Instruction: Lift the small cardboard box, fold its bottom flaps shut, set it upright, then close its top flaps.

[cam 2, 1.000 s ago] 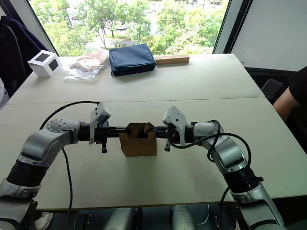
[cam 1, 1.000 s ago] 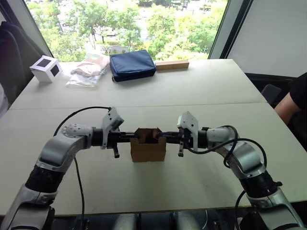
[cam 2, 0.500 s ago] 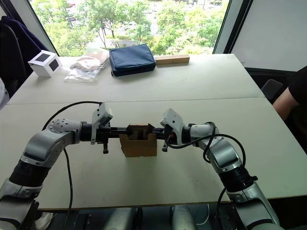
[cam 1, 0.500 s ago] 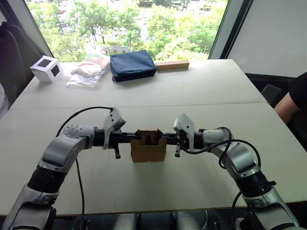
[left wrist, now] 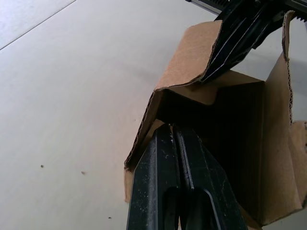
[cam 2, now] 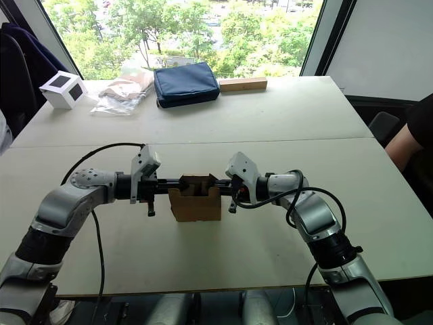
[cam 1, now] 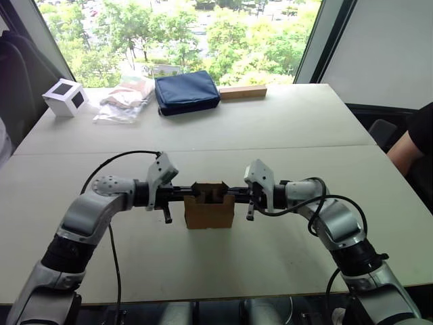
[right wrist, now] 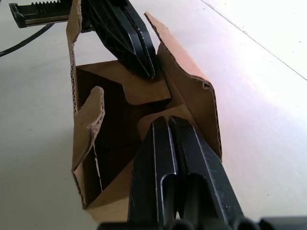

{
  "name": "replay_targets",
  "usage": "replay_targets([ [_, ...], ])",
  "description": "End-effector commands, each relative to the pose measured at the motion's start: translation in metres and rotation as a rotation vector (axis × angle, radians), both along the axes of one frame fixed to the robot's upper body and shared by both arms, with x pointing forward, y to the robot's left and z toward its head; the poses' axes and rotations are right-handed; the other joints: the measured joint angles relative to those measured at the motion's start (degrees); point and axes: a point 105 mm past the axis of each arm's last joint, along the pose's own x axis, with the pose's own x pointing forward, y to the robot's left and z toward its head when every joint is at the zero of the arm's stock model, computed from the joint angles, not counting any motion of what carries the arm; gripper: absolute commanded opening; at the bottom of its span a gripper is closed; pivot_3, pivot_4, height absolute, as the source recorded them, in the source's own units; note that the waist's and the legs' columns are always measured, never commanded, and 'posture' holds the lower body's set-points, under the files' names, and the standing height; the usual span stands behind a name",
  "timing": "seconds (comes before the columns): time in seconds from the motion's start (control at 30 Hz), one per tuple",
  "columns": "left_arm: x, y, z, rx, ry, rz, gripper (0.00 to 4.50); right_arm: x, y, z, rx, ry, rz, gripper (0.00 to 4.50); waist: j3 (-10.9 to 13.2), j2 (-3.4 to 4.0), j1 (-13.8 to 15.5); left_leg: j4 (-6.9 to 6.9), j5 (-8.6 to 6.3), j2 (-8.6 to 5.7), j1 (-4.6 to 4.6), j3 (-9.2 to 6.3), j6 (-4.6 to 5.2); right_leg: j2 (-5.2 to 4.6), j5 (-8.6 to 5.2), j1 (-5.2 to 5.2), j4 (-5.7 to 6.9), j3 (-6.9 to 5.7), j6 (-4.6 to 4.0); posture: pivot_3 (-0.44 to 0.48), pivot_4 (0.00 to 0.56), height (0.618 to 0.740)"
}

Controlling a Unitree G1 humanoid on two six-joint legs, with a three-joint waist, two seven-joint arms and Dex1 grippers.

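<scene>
The small cardboard box (cam 1: 210, 212) stands upright on the table's near half, its top open. My left gripper (cam 1: 191, 193) is shut, and its fingers (left wrist: 169, 158) lie on the box's left top flap, which is folded inward. My right gripper (cam 1: 231, 193) is also shut and presses the opposite top flap (right wrist: 144, 122) down into the opening. The front and back top flaps (right wrist: 184, 72) still stand up. Both grippers point at each other across the opening, with their tips a short way apart. The bottom flaps are hidden under the box.
Along the far edge lie a white cube with dark faces (cam 1: 65, 97), a clear plastic bag (cam 1: 125, 101), a navy pouch (cam 1: 187, 91) and a long wooden block (cam 1: 242, 91). A person's arm (cam 1: 414, 145) shows past the table's right edge.
Both grippers have edged inward over the box opening, the right one more, pushing the side flaps further in. The box has stayed in place.
</scene>
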Motion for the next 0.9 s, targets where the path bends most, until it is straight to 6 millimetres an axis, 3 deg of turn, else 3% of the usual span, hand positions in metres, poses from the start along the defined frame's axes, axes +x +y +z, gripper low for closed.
replay_targets([
  [0.03, 0.002, 0.008, 0.008, -0.012, -0.025, 0.032, 0.05, 0.002, 0.001, 0.015, 0.020, -0.056, 0.017, 0.00, 0.00, 0.00, -0.03, 0.00, 0.00, 0.00, 0.00, 0.00, 0.00, 0.00, 0.00, 0.00, 0.00, 0.00, 0.00, 0.000, 0.150, 0.737],
  [0.33, -0.004, 0.012, 0.008, -0.011, -0.006, 0.023, 0.05, 0.001, 0.001, 0.014, 0.014, -0.058, 0.028, 0.00, 0.00, 0.00, -0.04, 0.00, 0.00, 0.00, 0.00, 0.00, 0.00, -0.01, 0.00, 0.00, 0.00, 0.00, 0.00, 0.000, 0.150, 0.737],
  [0.53, -0.004, 0.026, 0.028, -0.088, 0.002, 0.062, 0.05, -0.003, 0.000, 0.027, 0.072, -0.067, 0.050, 0.00, 0.01, 0.01, -0.28, 0.00, 0.00, 0.01, -0.01, -0.01, 0.00, 0.00, 0.00, -0.02, 0.00, 0.00, 0.00, 0.000, 0.150, 0.737],
  [0.73, 0.017, 0.047, 0.045, -0.136, -0.071, 0.177, 0.05, -0.010, -0.007, 0.048, 0.119, -0.086, 0.068, 0.00, 0.01, 0.01, -0.15, 0.00, 0.00, 0.01, -0.01, -0.02, 0.00, -0.02, 0.00, -0.02, -0.01, -0.01, 0.00, 0.000, 0.150, 0.737],
  [0.83, 0.033, 0.055, 0.043, -0.138, -0.151, 0.239, 0.05, -0.013, -0.011, 0.061, 0.141, -0.107, 0.062, 0.00, 0.02, 0.02, -0.10, 0.00, 0.00, 0.01, -0.01, -0.01, 0.00, -0.02, 0.00, -0.02, -0.01, -0.01, 0.00, 0.000, 0.150, 0.737],
  [0.9, 0.043, 0.058, 0.030, -0.123, -0.102, 0.263, 0.05, -0.016, -0.013, 0.071, 0.154, -0.120, 0.058, 0.00, 0.02, 0.02, 0.06, -0.01, 0.00, 0.00, -0.02, -0.01, 0.00, -0.03, 0.00, -0.02, -0.02, -0.01, 0.00, 0.000, 0.150, 0.737],
])
